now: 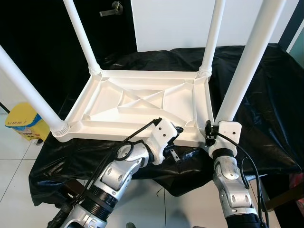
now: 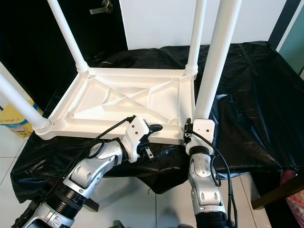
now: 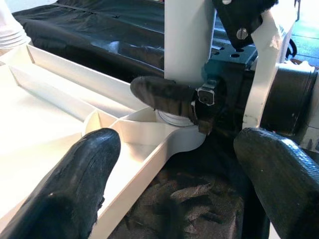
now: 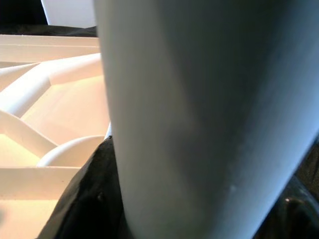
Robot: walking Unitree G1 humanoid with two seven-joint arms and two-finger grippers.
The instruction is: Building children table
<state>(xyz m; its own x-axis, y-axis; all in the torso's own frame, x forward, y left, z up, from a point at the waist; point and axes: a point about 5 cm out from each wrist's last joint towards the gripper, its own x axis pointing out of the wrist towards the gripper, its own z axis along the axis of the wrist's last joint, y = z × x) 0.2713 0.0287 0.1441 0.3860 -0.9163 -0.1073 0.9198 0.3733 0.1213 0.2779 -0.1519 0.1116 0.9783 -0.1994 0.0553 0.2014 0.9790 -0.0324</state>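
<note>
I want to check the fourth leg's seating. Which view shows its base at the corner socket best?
The left wrist view: the leg meets the corner socket of the tabletop, right gripper around it. The eye views hide that joint; the right wrist view gives a blurred close-up.

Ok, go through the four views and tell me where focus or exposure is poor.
Left eye view: sharp, though the black plastic sheet swallows detail beside the bright white tabletop. Right eye view: the same. Left wrist view: left hand's near fingers soft, the leg socket clearer. Right wrist view: the white leg is too close, blurred and shadowed.
</note>
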